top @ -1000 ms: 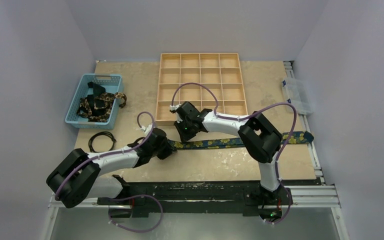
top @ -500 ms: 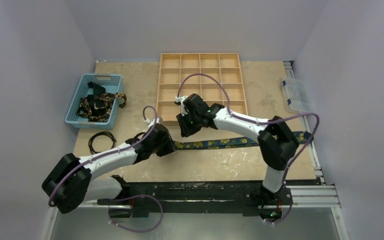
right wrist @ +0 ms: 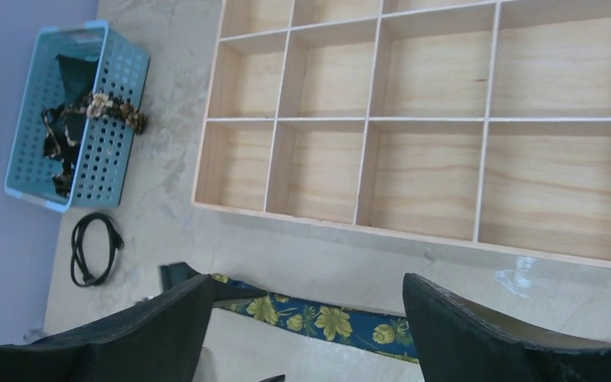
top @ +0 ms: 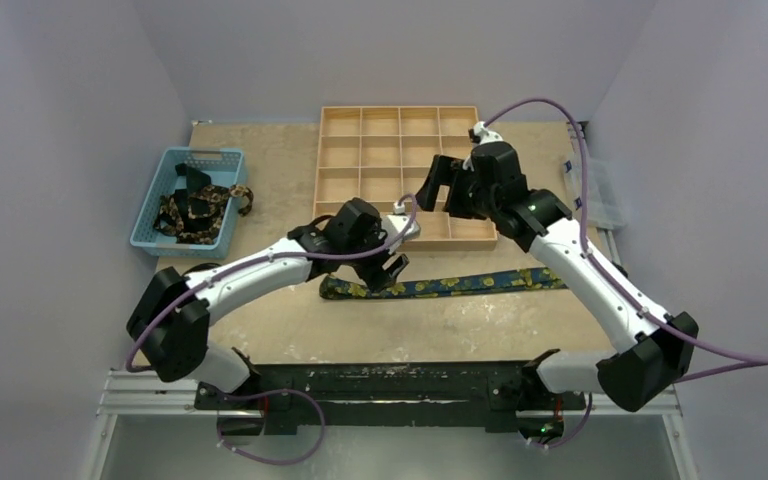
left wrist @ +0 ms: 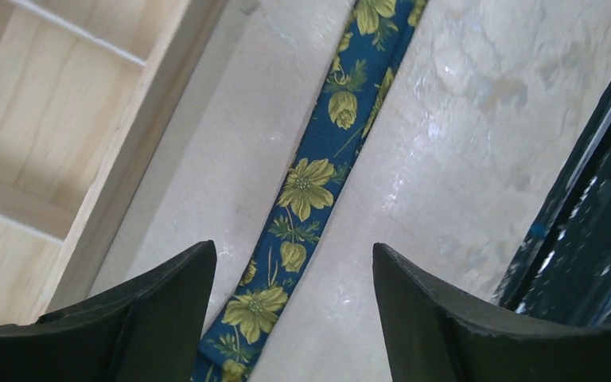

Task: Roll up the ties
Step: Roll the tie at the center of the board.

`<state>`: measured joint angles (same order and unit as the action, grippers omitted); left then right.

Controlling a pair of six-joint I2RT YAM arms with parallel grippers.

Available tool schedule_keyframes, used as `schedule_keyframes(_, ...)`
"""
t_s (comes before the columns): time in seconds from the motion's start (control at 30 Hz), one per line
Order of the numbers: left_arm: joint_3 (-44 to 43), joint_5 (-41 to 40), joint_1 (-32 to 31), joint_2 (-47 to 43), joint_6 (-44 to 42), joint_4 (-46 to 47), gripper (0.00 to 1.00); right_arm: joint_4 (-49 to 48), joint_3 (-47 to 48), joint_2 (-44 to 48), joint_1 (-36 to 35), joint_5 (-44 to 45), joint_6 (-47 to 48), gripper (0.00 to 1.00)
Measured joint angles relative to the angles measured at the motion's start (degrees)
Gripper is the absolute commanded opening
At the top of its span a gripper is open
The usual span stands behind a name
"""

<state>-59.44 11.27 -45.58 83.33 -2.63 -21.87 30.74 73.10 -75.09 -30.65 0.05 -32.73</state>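
Hovering over left end of tie (top: 460,284) with left gripper (left wrist: 294,256), fingers parted, empty | held right gripper (right wrist: 306,280) splayed, empty, above wooden tray (top: 400,108) | found tie stretched flat on table (top: 260,200), near tray's front rim

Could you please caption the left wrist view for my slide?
Open left gripper above flat floral tie beside wooden tray.

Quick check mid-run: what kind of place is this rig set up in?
Probably a lab test cell: plain walls box in the table, a metal rail edges its near side, and a wooden tray and blue basket sit out as props.
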Motion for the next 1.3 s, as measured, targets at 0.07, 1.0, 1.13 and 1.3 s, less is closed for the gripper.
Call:
schedule_keyframes(0.07,0.02,1.95,-0.17,2.45,-5.05,-0.04,0.84,2.10,1.95,0.46,0.50,1.77,-1.36,0.98)
schedule_keyframes(1.0,-18.88,2.71,-8.07,31.19,-19.47,4.13,0.83,14.60,24.61,-0.92,2.12,3.23,-0.92,0.98)
schedule_keyframes(1.13,-20.28,1.27,-9.64,32.98,-19.47,5.16,0.75,15.28,24.59,-0.92,2.19,3.21,-0.48,0.98)
schedule_keyframes(1.3,-20.31,-0.90,-12.37,33.92,-19.47,6.80,0.61,15.56,24.55,-0.92,2.16,3.19,-0.15,0.98)
